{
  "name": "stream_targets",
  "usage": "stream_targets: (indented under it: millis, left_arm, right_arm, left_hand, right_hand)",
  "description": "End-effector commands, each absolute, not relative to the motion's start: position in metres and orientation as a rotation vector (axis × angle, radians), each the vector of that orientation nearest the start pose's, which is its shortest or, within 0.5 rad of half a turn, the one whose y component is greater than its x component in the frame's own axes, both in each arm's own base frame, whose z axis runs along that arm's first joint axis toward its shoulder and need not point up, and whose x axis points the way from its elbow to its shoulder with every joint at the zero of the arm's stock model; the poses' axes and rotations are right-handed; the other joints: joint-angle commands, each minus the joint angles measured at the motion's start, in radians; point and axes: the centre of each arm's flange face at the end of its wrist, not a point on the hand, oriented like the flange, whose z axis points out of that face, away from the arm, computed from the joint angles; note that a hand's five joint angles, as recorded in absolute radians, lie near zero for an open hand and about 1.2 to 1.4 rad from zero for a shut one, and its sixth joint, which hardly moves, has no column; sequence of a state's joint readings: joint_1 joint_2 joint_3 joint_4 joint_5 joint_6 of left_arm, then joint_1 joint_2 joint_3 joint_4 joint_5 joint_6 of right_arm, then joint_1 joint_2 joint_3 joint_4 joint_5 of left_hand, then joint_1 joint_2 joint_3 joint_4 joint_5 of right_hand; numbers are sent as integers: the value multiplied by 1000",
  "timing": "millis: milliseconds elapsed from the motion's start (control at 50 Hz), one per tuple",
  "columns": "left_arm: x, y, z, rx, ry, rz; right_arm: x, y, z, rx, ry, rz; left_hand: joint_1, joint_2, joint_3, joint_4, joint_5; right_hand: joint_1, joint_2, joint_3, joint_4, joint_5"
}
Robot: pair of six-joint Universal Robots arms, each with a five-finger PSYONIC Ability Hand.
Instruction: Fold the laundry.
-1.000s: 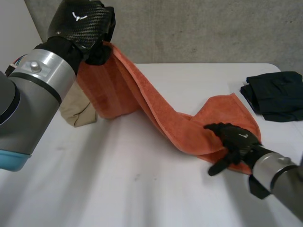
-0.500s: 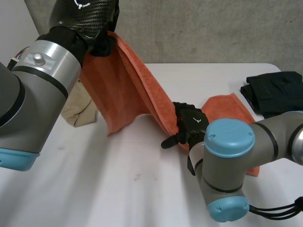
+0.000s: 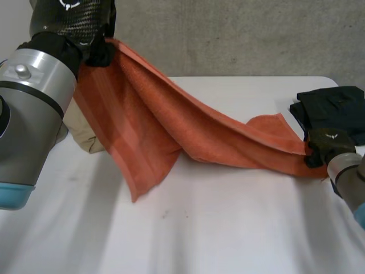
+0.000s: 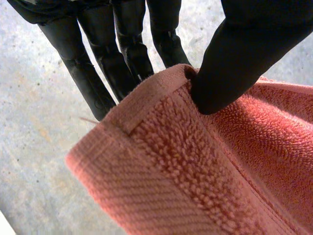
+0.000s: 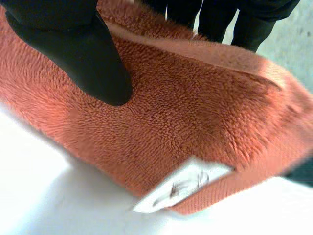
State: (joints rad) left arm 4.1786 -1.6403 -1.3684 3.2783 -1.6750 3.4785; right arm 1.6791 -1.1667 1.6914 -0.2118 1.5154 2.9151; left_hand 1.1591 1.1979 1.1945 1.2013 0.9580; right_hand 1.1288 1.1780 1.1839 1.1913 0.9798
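An orange towel (image 3: 171, 128) stretches across the white table (image 3: 217, 228) from high at the left down to the right edge. My left hand (image 3: 94, 43) holds one top corner up in the air; in the left wrist view the thumb (image 4: 239, 58) pinches the towel's hemmed corner (image 4: 161, 161) against the fingers (image 4: 122, 49). My right hand (image 3: 325, 145) is shut on the towel's far end near the table's right side; in the right wrist view its thumb (image 5: 83, 54) presses the terry (image 5: 195, 117) against the fingers behind, close to a white label (image 5: 183, 186).
A dark folded garment (image 3: 333, 111) lies at the table's right back, just behind my right hand. A beige cloth (image 3: 85, 134) lies at the left, partly behind the hanging towel. A grey wall stands behind the table.
My right hand slid along the towel from the middle to its right end and closed on it. The left hand rose a little, and the towel now hangs stretched between both hands.
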Motion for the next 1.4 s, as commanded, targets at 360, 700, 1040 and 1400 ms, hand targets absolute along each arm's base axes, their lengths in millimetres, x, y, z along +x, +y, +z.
stream_targets:
  millis: [360, 700, 1040, 1400]
  left_arm:
    - [-231, -242, 349, 918, 1924, -2191]
    - [-269, -383, 269, 1044, 1651, -2093]
    - [-269, -389, 360, 614, 1102, -2656]
    - [-265, -352, 190, 925, 1717, -2287]
  right_arm:
    - [160, -280, 362, -1234, 2409, -2184]
    - [180, -397, 299, -1284, 2400, -2458]
    - [206, -410, 380, -791, 1558, -3255]
    - [205, -407, 175, -1225, 2259, -2336]
  left_hand:
    - [237, 198, 202, 195, 264]
    - [237, 198, 202, 195, 264]
    - [237, 198, 202, 195, 264]
    - [237, 198, 202, 195, 264]
  right_hand:
    - [267, 218, 212, 205, 242]
    - [267, 218, 212, 205, 242]
    - [267, 218, 212, 205, 242]
    - [267, 218, 212, 205, 242]
